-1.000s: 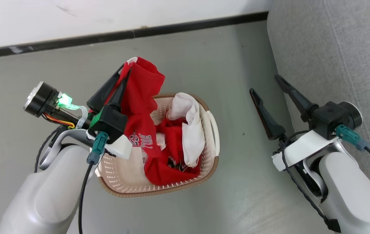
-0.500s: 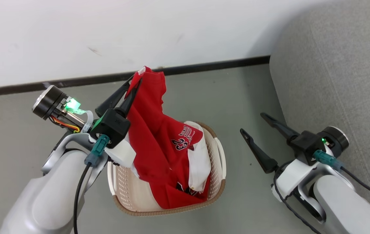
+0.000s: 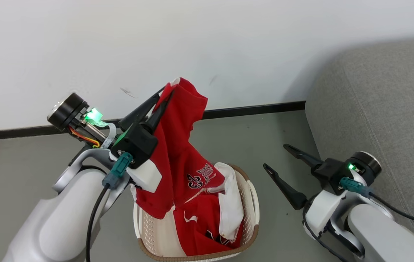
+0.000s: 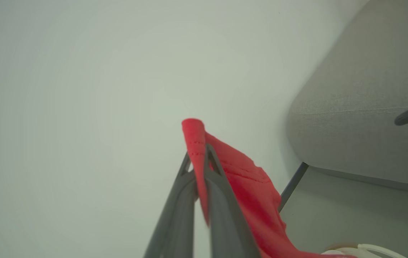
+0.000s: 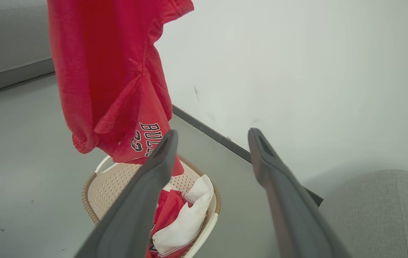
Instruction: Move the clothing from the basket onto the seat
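Observation:
My left gripper [image 3: 165,92] is shut on a red garment [image 3: 179,145] with white lettering, held up above the basket [image 3: 252,207]; its lower part hangs down to the basket. In the left wrist view the gripper [image 4: 198,157] pinches the red garment [image 4: 246,186] at its top fold. More red clothing [image 3: 207,229] and a white garment [image 3: 230,207] lie inside the basket. My right gripper [image 3: 277,156] stands open to the right of the basket, beside the grey seat [image 3: 381,109]. The right wrist view shows the hanging garment [image 5: 107,79], the basket [image 5: 118,179] and the white garment [image 5: 186,222].
A white wall [image 3: 119,43] with a black baseboard [image 3: 250,109] runs behind the basket. Grey floor [image 3: 257,138] lies between basket and seat. The seat's rounded corner [image 4: 350,107] is near the held garment in the left wrist view.
My left gripper has lifted the red garment higher out of the basket, unfolding it so its lettering shows. The head camera has tilted up, showing more wall.

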